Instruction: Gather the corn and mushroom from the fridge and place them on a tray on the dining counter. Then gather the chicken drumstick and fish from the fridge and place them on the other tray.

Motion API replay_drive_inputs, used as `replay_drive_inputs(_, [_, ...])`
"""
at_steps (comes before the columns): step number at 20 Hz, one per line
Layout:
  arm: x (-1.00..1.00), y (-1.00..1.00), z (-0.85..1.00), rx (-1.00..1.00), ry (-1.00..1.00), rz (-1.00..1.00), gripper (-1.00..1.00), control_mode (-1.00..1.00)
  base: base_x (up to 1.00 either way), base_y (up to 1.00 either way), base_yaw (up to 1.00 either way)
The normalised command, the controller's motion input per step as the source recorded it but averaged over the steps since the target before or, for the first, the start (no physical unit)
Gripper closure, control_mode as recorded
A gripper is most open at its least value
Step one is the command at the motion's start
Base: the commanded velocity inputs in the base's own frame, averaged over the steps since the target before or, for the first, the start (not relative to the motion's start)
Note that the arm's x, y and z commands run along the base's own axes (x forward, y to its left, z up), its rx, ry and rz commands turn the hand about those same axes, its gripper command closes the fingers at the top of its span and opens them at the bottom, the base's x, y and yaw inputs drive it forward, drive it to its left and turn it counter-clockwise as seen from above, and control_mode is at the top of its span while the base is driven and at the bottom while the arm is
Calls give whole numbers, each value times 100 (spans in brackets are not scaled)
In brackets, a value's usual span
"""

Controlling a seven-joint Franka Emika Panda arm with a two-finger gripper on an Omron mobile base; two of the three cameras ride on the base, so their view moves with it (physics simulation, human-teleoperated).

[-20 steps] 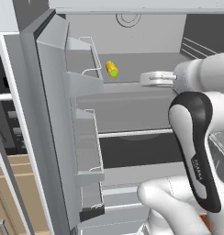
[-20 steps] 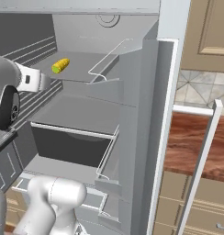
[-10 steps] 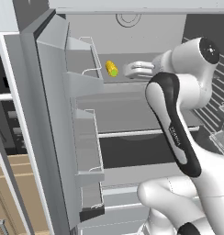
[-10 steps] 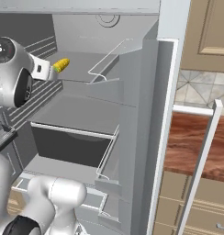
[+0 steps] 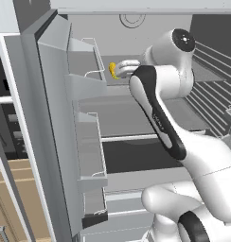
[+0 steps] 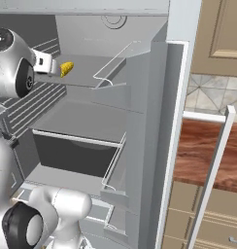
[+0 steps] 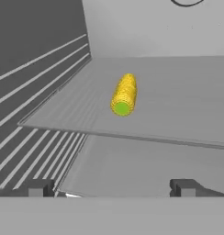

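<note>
While the fridge [image 6: 140,121] stands open, the corn [image 7: 124,94] lies on its side on the upper shelf [image 7: 178,101], its green stalk end turned toward the camera on the hand and its yellow length running away toward the fridge's back wall. In the left base view the corn [image 5: 112,70] shows as a small yellow shape just to the left of the tool [image 5: 123,69], beside the upper door bin [image 5: 84,61]. In the right base view the corn [image 6: 66,68] sits just to the right of the tool [image 6: 53,65], with the white arm [image 6: 13,63] reaching in from the left.

The tool [image 7: 111,187] is spread wide, with one dark fingertip [image 7: 38,187] low at the left and the other at the right of the hand view, and nothing sits between them. It holds nothing. The corn lies farther in on the shelf, apart from both fingertips, and roughly in line with the gap between them.

Below the upper shelf, a dark compartment [image 6: 74,155] shows in the right base view. To the right of the fridge a wooden counter [image 6: 208,151] shows past the open door.
</note>
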Motion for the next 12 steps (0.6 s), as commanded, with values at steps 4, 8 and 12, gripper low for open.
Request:
replay_drive_inputs(4, [41, 1, -14, -17, -6, 0, -100, -100, 0, 0, 0])
replay_drive_inputs(8, [50, 0, -1, -5, 0, 0, -100, -100, 0, 0, 0])
replay_drive_inputs(12, [55, 4, -1, 0, 0, 0, -100, -100, 0, 0, 0])
